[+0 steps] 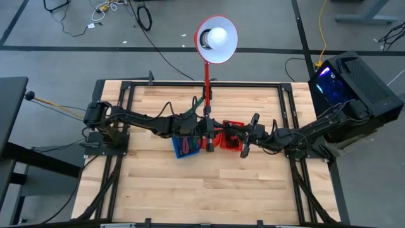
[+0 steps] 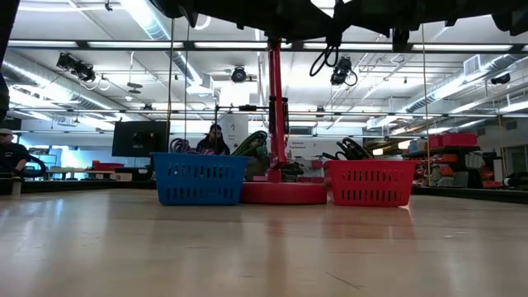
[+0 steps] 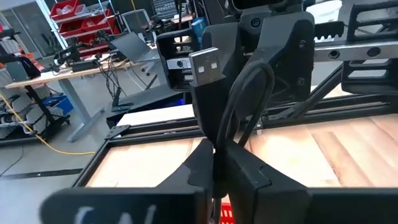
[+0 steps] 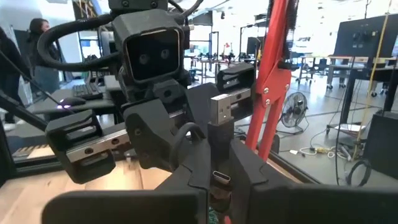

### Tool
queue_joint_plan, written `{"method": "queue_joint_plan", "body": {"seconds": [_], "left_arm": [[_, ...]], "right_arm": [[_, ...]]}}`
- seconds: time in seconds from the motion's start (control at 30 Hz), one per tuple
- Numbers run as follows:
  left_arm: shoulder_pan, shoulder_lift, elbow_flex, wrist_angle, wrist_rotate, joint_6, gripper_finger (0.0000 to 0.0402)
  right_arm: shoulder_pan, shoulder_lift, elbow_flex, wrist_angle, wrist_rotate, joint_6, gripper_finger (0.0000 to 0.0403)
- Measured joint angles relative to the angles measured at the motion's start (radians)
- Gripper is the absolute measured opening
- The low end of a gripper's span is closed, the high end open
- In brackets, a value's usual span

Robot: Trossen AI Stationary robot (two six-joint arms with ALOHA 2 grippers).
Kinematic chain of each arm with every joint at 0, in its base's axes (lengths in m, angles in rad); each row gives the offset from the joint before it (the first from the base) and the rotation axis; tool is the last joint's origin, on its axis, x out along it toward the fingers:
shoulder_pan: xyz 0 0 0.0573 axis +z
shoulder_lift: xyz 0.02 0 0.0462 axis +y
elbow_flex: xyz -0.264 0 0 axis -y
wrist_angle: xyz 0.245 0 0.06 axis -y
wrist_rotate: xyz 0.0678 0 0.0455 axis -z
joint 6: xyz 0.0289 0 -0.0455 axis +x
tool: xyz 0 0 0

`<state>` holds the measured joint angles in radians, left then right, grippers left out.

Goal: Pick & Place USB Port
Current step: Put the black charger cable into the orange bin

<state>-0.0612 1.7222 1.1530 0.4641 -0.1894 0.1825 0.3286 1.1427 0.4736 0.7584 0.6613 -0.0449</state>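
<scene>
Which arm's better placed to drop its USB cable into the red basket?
Right, probably. The right gripper, shut on a USB plug, hangs over the red basket. The left gripper, shut on a USB cable, sits between that basket and the blue basket.

Bright, even light; lamp [image 1: 216,38] glares white, nearest wrist-view parts blurred.

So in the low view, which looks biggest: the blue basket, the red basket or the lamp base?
1. Blue basket and red basket: almost alike, the blue a touch wider, so I would not rank them.
2. Lamp base: smallest, though the baskets hide its ends.
</scene>
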Motion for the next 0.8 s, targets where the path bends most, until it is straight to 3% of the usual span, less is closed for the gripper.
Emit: {"method": "queue_joint_plan", "body": {"seconds": [0.23,0.37,0.8], "left_arm": [[0.000,-0.003,0.000,-0.011,0.001,0.013,0.0073],[-0.002,-0.028,0.003,-0.056,-0.042,0.021,0.0078],[-0.002,-0.163,0.003,-0.354,-0.224,0.073,0.0071]], "right_arm": [[0.004,-0.006,0.000,-0.056,0.012,0.034,0.0023],[0.016,-0.031,-0.001,-0.181,0.103,0.086,0.0023],[0.013,-0.037,-0.001,-0.531,0.082,0.518,0.0023]]}}
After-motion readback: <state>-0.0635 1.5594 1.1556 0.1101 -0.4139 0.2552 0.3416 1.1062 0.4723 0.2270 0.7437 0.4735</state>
